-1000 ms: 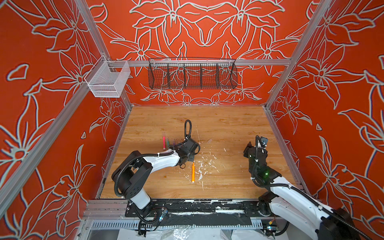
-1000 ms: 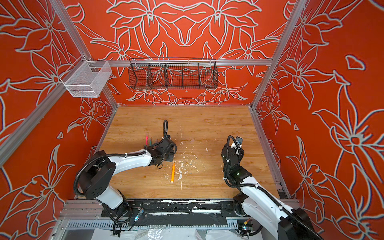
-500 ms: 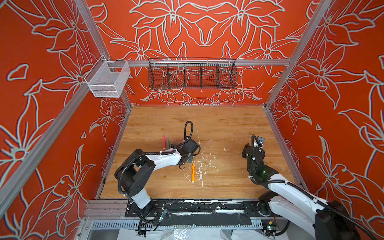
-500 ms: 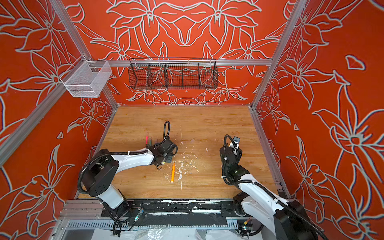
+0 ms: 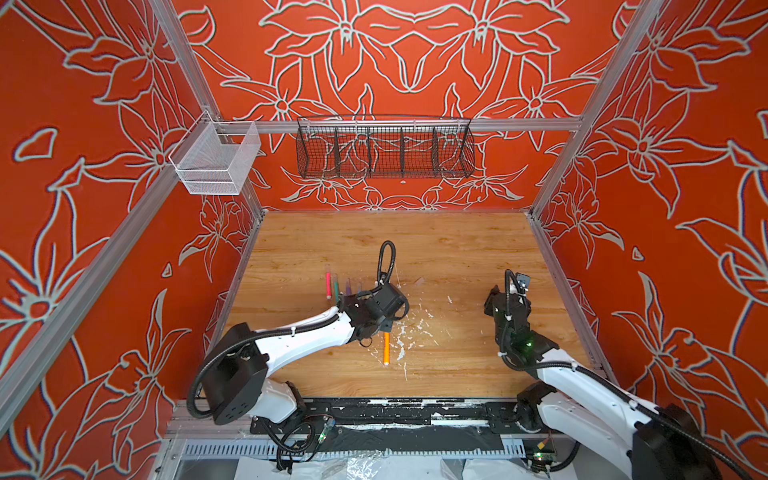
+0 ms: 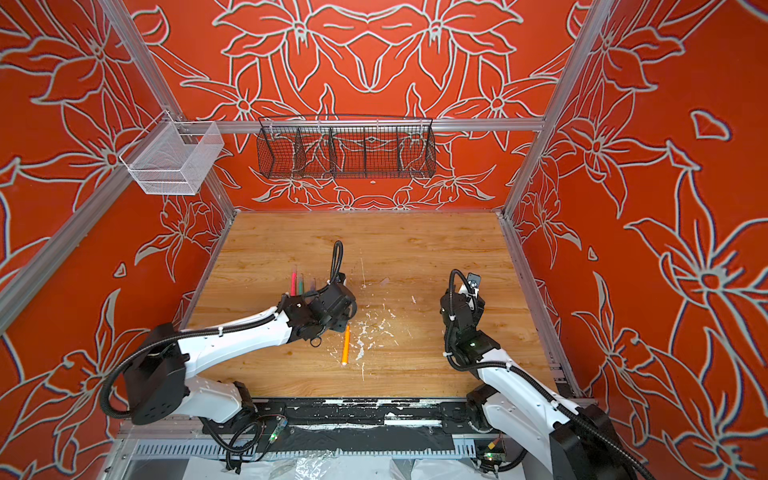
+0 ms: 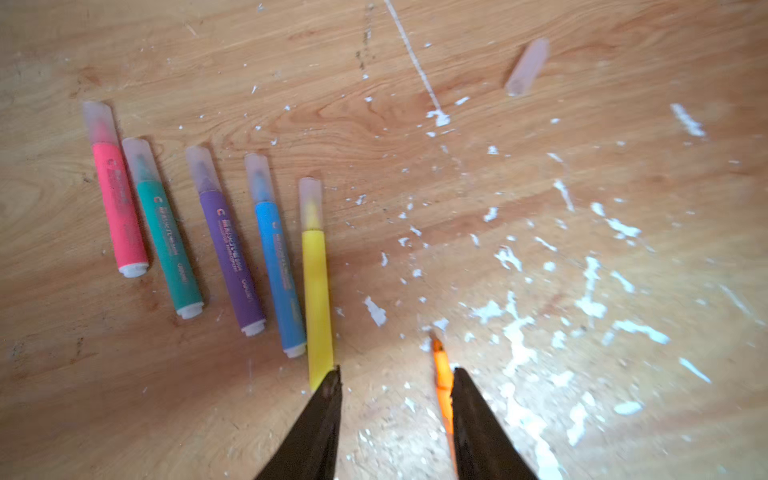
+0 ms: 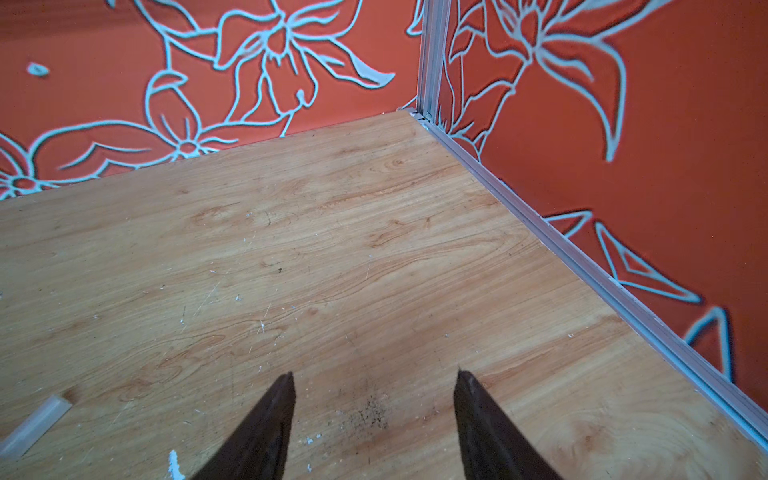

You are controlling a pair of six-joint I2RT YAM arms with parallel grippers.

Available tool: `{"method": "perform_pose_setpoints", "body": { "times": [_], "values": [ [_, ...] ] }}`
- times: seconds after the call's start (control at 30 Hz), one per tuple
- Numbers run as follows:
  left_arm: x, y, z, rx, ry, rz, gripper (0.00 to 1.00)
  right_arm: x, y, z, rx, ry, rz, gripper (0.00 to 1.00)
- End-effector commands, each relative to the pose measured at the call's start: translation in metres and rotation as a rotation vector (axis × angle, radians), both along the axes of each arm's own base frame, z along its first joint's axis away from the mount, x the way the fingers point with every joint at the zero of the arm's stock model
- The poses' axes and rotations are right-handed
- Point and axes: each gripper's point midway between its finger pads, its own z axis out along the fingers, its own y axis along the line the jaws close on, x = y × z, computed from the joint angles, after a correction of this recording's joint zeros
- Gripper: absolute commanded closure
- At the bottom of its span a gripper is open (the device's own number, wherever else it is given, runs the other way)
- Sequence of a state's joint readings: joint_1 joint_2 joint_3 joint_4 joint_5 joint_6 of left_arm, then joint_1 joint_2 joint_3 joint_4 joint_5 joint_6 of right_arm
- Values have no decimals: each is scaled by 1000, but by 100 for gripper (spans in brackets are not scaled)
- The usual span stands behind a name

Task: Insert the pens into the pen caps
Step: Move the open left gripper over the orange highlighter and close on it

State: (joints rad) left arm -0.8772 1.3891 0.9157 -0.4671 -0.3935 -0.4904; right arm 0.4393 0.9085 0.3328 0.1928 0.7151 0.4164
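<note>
Five pens are lying in a row on the desk [image 5: 415, 237], left of the middle in both top views: the pink pen [image 7: 120, 208], the green pen [image 7: 166, 232], the purple pen [image 7: 230, 253], the blue pen [image 7: 276, 270] and the yellow pen [image 7: 316, 291]. Each one is wearing a clear cap over its tip, like the fitted cap [image 7: 99, 122] on the pink pen.

The orange pen [image 7: 442, 382] is lying apart from the row among white paint flecks [image 7: 515, 332], and its tip is showing bare. The left hand [image 7: 395, 374] is hovering just over this end of the row with its jaws parted to a moderate gap and gripping nothing. One finger is hiding the end of the yellow pen, and the orange pen is running along the inner edge of the other finger.

The spare cap [image 7: 527, 66] is lying alone on the desk, well apart from the orange pen and farther toward the back wall.

The right hand [image 8: 374, 374] is hanging over bare desk near the right wall, with its jaws standing wide and nothing between them.
</note>
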Motion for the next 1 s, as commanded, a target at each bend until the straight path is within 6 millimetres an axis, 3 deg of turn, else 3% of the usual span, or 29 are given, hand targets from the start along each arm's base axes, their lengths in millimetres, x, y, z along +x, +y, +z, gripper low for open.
{"method": "perform_pose_setpoints", "body": {
  "times": [0.0, 0.17, 0.3, 0.73, 0.97],
  "values": [
    [-27, 14, -14, 15, 71, 21, 58, 2, 0, 10, 21, -29, -2, 37],
    [-57, 12, -29, -44, 135, 3, 57, 1, 0, 9, 24, -33, -2, 37],
    [-69, 5, -39, -100, 160, -20, 56, 1, 0, 10, 27, -35, 4, 37],
    [-76, -19, -61, -53, 211, -62, 53, 2, 1, 9, 25, -27, 6, 37],
    [-75, -12, -81, 54, 241, -14, 54, 1, 0, 9, 27, -31, 6, 36]
  ]
}}
